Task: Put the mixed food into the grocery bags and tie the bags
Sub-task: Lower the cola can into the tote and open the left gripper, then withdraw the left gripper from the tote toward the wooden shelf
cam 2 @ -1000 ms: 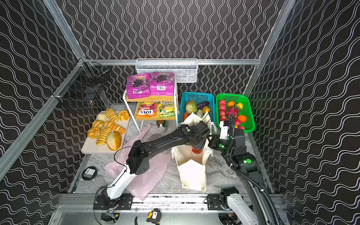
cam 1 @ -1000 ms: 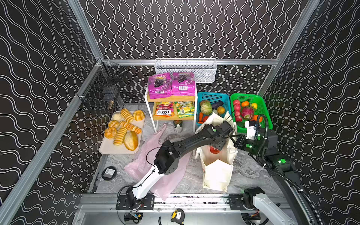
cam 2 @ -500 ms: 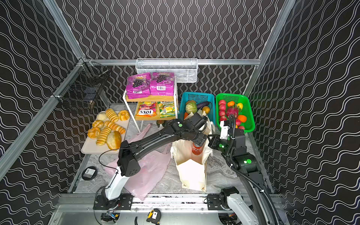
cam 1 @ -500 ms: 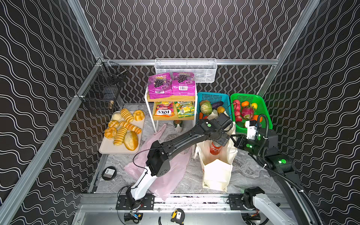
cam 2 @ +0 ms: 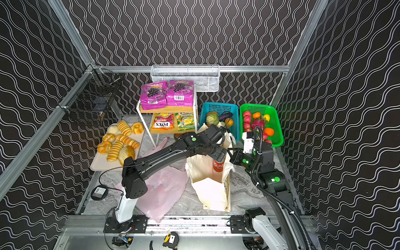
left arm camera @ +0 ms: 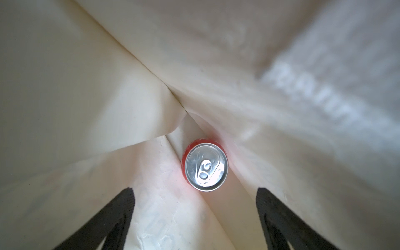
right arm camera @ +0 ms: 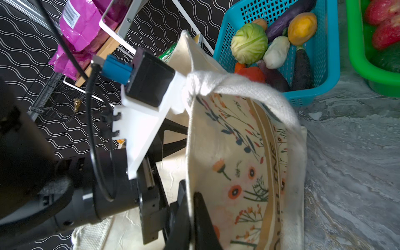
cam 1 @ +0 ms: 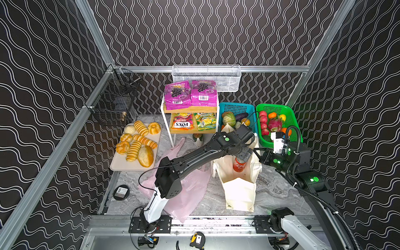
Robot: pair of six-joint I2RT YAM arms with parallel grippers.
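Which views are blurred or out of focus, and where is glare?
Left wrist view: can lid sharp, with slight glare; tote wall near the lens blurred. Right wrist view: cabbage sharp, right fingers soft. Both top views: sharp, evenly lit.

Both top views high, front, looking down; wrist views close on tote point(right arm camera: 238, 162).

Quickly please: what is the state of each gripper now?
Left gripper: open, empty, above the red can.
Right gripper: closed on the tote rim.
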